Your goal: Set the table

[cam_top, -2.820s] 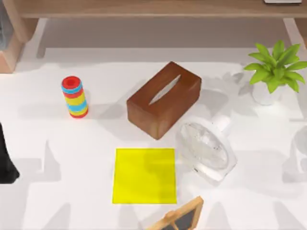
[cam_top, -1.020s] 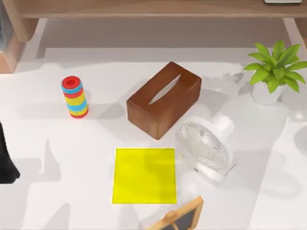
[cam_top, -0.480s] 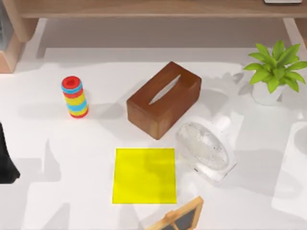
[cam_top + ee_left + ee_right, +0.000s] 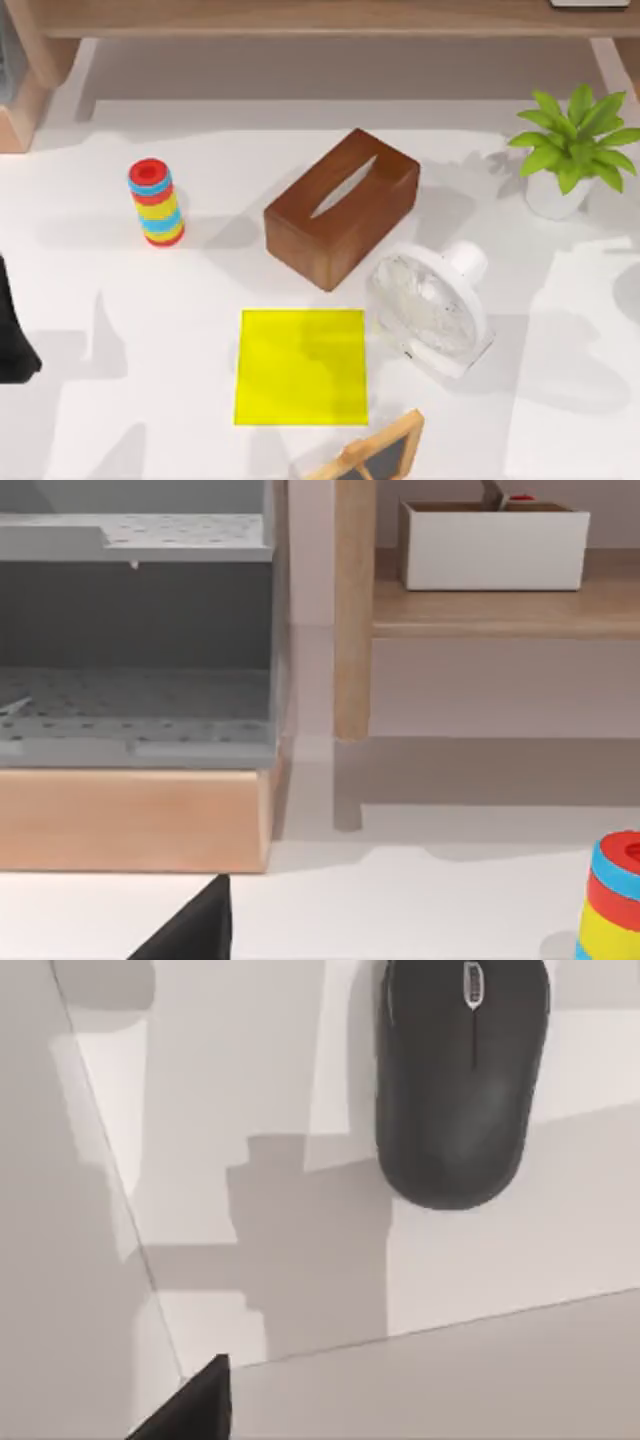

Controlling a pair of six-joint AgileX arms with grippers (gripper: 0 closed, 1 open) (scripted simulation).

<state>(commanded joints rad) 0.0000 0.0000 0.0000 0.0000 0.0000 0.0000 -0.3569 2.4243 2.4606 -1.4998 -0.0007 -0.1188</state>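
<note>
The white table (image 4: 200,300) carries a yellow square mat (image 4: 301,366) near its front middle. A black computer mouse (image 4: 462,1075) lies on the white surface in the right wrist view, well apart from the dark edge of my right gripper (image 4: 195,1405). My left arm (image 4: 12,330) stays parked at the table's left edge. Its gripper's dark edge (image 4: 195,930) shows low in the left wrist view, pointing toward the shelf, with nothing against it.
A brown tissue box (image 4: 342,207) stands mid-table, a white fan (image 4: 430,310) to its right, a ring-stack toy (image 4: 155,202) at the left, a potted plant (image 4: 570,150) at the back right. A small chalkboard (image 4: 375,455) leans at the front edge. A wooden shelf unit (image 4: 300,18) spans the back.
Shadows on the table's right side have shifted. The fan's head has turned slightly. My left arm has not moved.
</note>
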